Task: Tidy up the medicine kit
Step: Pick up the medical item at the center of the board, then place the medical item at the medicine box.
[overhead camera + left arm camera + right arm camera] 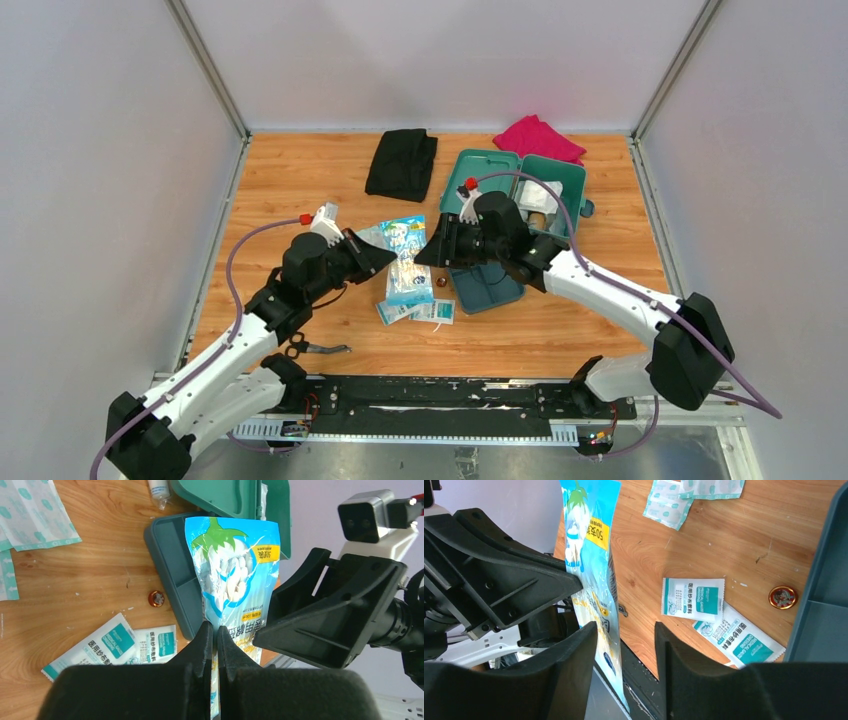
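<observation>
Pinching one long edge of a blue-and-white plastic pouch of white cotton pieces, the left hand has its fingers clamped together on the film, holding it above the wooden table. White-and-teal paper gauze packets lie flat on the table below. The right hand has its fingers apart; the pouch seems to hang in the gap beside one finger, though contact is unclear. The teal-green rectangular plastic medicine kit sits open at the table's far right, with its grey-blue two-compartment tray lying in front of it.
</observation>
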Tool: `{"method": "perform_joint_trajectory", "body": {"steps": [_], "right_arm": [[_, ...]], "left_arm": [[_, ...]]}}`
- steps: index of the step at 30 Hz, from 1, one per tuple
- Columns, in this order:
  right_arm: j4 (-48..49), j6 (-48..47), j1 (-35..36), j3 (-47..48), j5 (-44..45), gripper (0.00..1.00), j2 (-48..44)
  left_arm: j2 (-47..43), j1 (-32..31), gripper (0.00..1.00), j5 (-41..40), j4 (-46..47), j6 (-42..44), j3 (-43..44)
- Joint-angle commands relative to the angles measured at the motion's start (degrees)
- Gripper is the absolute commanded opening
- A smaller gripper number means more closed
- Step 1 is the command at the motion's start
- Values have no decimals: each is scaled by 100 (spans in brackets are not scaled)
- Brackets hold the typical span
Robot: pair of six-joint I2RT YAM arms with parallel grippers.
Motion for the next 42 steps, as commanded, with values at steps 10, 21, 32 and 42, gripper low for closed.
{"method": "perform_joint_trajectory", "body": {"steps": [10,21,32,42], "right_arm": [[538,260,111,55,61,13,-33],[12,49,-56,-54,750,0,-761],[-2261,-1143,-2932,629,936,0,-1512],[-2724,-1813,-4798,1703,437,0,-253]], "left_arm": [[-28,-38,2,334,426,5,-141],[-127,-25,61,109,-620,748,435],[163,894,87,-1091,-3752,3150,2739],[277,896,90,-2189,-4176,4235,2908]]}}
